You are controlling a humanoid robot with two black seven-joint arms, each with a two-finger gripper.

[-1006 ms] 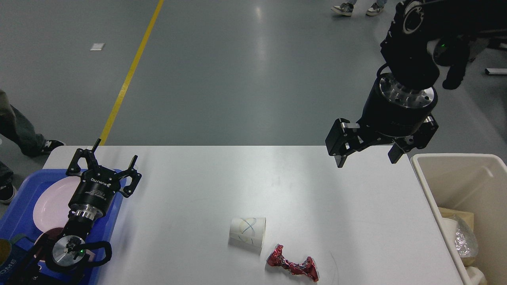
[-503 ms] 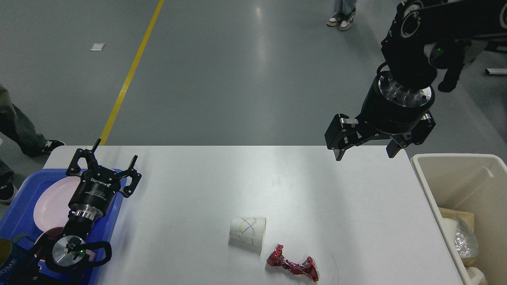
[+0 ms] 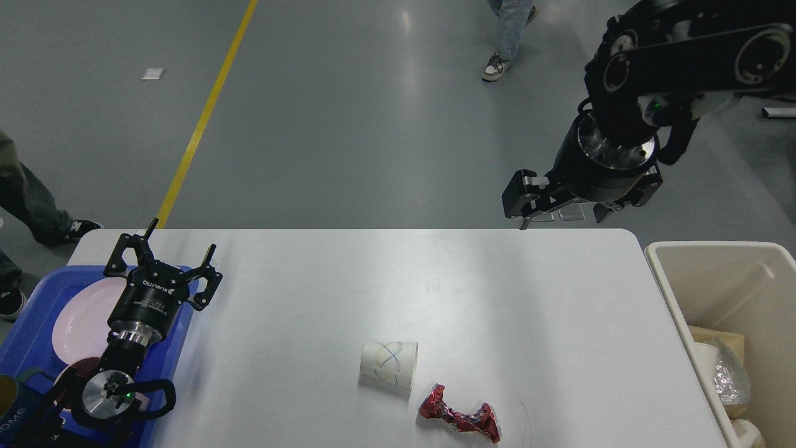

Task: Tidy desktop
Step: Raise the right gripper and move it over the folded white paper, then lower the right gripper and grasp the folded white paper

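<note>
The right tool is sitting farther back than it was a moment ago. Before, it was hanging over the far right corner of the worktop; now it is floating just past the far edge, over the grey floor. Its two fingers are spread apart and holding nothing. The left tool is staying in the same place, over the left side, with its fingers spread wide and empty too. The legs of a person walking on the floor are now more to the left than before.

The blue tray is sitting at the left end of the worktop. A pale pink plate is lying in it, and the left arm is covering part of it. The beige bin is standing just beside the right end of the worktop. Some crinkly clear plastic and a brown boxy thing are lying inside it.

The white worktop is filling most of the lower part of the view. A paper cup is lying on its side near the front, and a crumpled red wrapper is lying just beside it, close to the front edge. They are not touching. The middle and far part of the worktop are bare, so there is lots of open room between the two tools.
</note>
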